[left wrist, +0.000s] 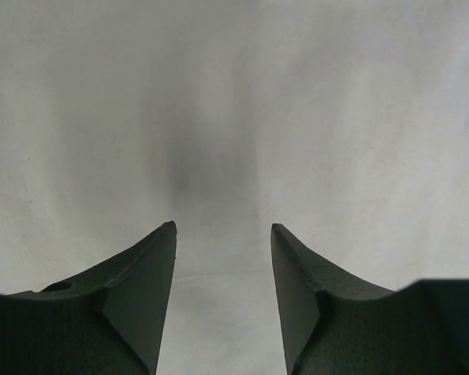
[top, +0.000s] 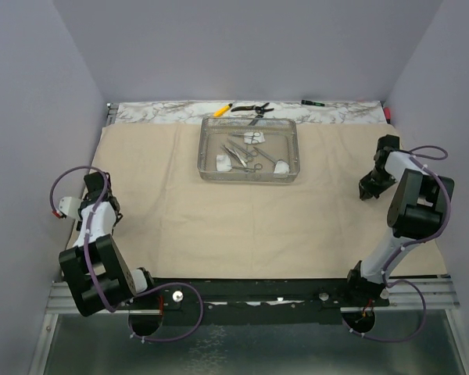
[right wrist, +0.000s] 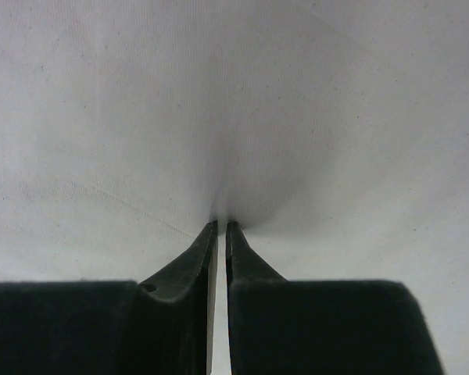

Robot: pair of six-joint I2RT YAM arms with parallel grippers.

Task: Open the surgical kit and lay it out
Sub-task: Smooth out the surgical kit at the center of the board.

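Kit status: large beige cloth wrap (top: 180, 226) is spread open and flat over most of the table. Clear rectangular plastic tray (top: 202, 148) sits on its far middle part, upright. Inside it lie small steel ring-handled clamps (top: 238, 152) and white gauze balls (top: 282, 167), all loose on the tray floor. Left gripper (left wrist: 223, 226) is at the cloth's left edge, well apart from the tray, released: jaws wide, nothing between them, bare cloth below. Right gripper (right wrist: 221, 222) is at the cloth's right edge, jaws nearly closed with a thin slit, tips at a small pucker in the cloth; can't tell if fabric is pinched. Yellow pen (top: 223, 109) and black-handled pliers (top: 254, 108) lie beyond the tray on the marbled strip (top: 164, 112). Any print is too small to read.
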